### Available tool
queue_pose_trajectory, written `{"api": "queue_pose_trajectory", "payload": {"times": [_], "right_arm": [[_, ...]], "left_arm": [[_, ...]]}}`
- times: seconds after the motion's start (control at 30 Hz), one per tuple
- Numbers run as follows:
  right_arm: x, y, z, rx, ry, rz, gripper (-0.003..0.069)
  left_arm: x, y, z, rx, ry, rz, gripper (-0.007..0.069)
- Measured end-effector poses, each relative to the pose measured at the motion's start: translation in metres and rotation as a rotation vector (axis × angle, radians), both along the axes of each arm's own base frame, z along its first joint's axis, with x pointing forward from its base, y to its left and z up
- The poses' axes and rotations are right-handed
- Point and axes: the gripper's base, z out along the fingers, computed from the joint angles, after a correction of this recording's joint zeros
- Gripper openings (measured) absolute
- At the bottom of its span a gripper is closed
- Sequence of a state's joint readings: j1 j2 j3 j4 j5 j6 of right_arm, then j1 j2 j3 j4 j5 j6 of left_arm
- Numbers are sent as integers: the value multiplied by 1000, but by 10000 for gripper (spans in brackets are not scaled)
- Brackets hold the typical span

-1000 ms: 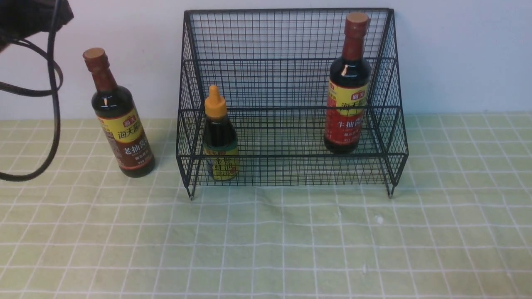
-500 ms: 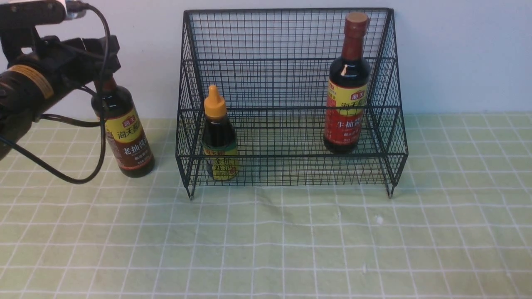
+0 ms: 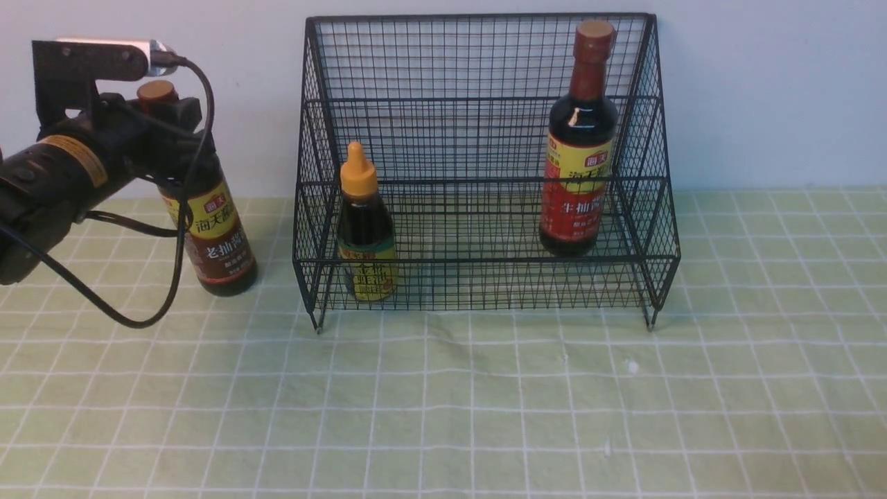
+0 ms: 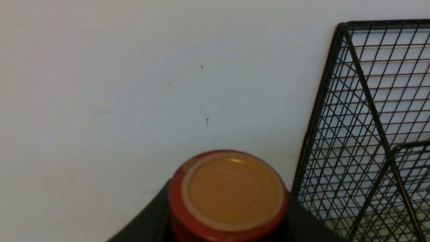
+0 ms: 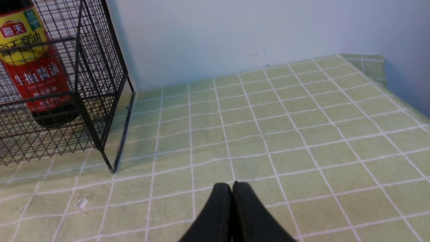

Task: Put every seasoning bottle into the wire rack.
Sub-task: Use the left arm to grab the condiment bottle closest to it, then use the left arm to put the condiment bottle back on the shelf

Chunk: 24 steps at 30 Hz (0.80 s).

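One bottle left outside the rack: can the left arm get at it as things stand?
Probably yes. The left gripper sits around the neck of the bottle, just under its cap, nothing between them; the rack stands apart to one side.

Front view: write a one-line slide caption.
Left gripper at the neck of the tall brown-labelled bottle beside the wire rack, which holds the orange-capped bottle and red-labelled bottle.

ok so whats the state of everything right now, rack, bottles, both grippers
wire rack: standing on the cloth, two bottles inside
short orange-cap bottle: upright, capped, lower tier, left end
red-label bottle: upright, capped, upper tier, right end
brown-label bottle: capped, on the cloth outside the rack, to its left
left gripper: around that bottle's neck, grip unclear
right gripper: shut, empty
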<state>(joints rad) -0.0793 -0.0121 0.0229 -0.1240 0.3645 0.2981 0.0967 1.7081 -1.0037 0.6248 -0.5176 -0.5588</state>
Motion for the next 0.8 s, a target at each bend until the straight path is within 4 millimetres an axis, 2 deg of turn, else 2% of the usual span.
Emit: {"api": "queue_pose_trajectory", "payload": {"times": [0.07,0.13,0.17,0.3,0.33,0.43,0.5,0.53,0.6,0.67,0.77,0.8], "right_arm": [[0,0,0,0,0,0,-14],[0,0,0,0,0,0,-14],[0,0,0,0,0,0,-14],[0,0,0,0,0,0,-14],[0,0,0,0,0,0,-14],[0,0,0,0,0,0,-14],[0,0,0,0,0,0,-14],[0,0,0,0,0,0,-14],[0,0,0,0,0,0,-14],[0,0,0,0,0,0,-14],[0,0,0,0,0,0,-14],[0,0,0,0,0,0,-14]], "left_arm": [[-5,0,11,20,-16,1,265],[-10,-1,30,29,-62,5,265],[-13,-1,51,32,-119,5,265],[-21,-3,108,28,-276,-7,265],[-24,-4,128,17,-325,-16,265],[-28,-14,168,-4,-407,-55,265],[-29,-20,177,-3,-416,-75,265],[-30,-29,190,0,-434,-99,265],[-28,-44,202,9,-442,-134,265],[-27,-52,206,8,-447,-151,265],[-18,-77,210,-7,-445,-197,265],[-17,-79,210,-8,-444,-202,265]]}}
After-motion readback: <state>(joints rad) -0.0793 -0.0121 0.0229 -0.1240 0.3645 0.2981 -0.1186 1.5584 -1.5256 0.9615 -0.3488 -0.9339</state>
